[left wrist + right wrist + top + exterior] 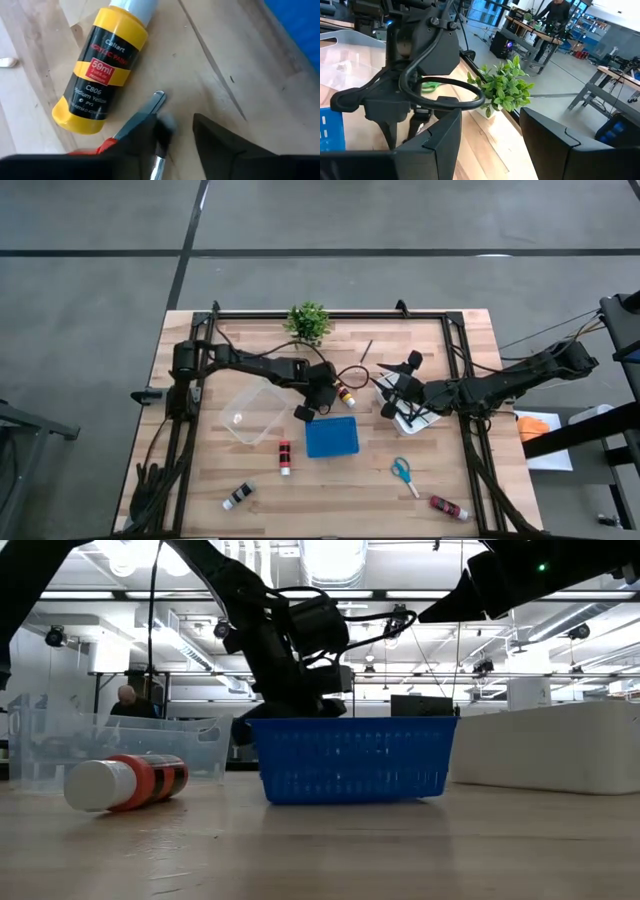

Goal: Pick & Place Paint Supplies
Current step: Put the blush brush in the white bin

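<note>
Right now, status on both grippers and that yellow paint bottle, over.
Left gripper low over the table, closing on a paintbrush. Yellow paint bottle lying alongside, untouched. Right gripper open, empty, waiting by the white tray. Blue basket close by.

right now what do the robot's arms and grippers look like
Both arms are dark, nearly black, built of slim jointed segments. The left arm carries a black cable that loops out past its wrist, and the right arm is the same build. The left gripper and right gripper each end in two blocky, matte black fingers. No markings are readable.
</note>
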